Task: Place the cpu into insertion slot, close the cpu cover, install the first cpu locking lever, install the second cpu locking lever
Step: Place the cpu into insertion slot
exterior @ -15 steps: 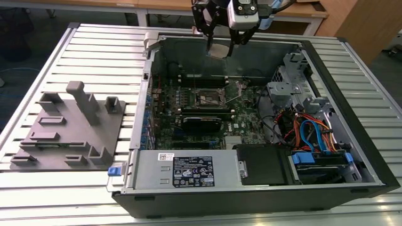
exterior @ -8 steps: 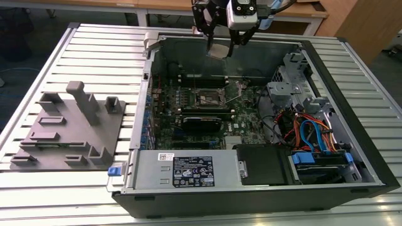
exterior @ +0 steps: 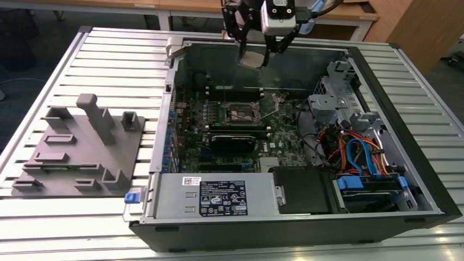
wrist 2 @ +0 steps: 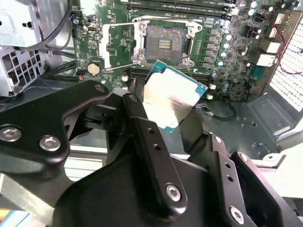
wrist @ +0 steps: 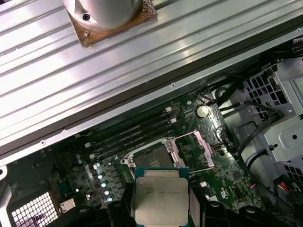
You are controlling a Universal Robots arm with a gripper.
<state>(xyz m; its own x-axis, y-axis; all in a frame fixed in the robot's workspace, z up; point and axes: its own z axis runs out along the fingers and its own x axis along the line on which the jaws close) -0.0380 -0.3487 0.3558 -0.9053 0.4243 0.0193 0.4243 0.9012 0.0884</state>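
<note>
My gripper (exterior: 258,54) hangs high over the far wall of the open computer case, shut on the cpu (exterior: 252,60), a pale silvery square chip held tilted. In both wrist views the cpu (wrist 2: 170,97) (wrist: 161,196) sits between the black fingers (wrist 2: 142,123), above the board and apart from it. Below it the insertion slot (exterior: 238,113) (wrist 2: 164,41) (wrist: 151,158) lies bare and dark in the green motherboard. The cpu cover (wrist 2: 120,45) (wrist: 195,150) is swung open beside the slot, a thin silvery frame with a large window.
The case (exterior: 406,136) lies on a slatted aluminium table (exterior: 108,60). A grey fixture block (exterior: 80,147) stands at the exterior view's left. Inside are a power supply (exterior: 217,198), a metal drive cage (exterior: 340,103), blue and orange cables (exterior: 362,155) and long black memory slots (wrist 2: 180,4).
</note>
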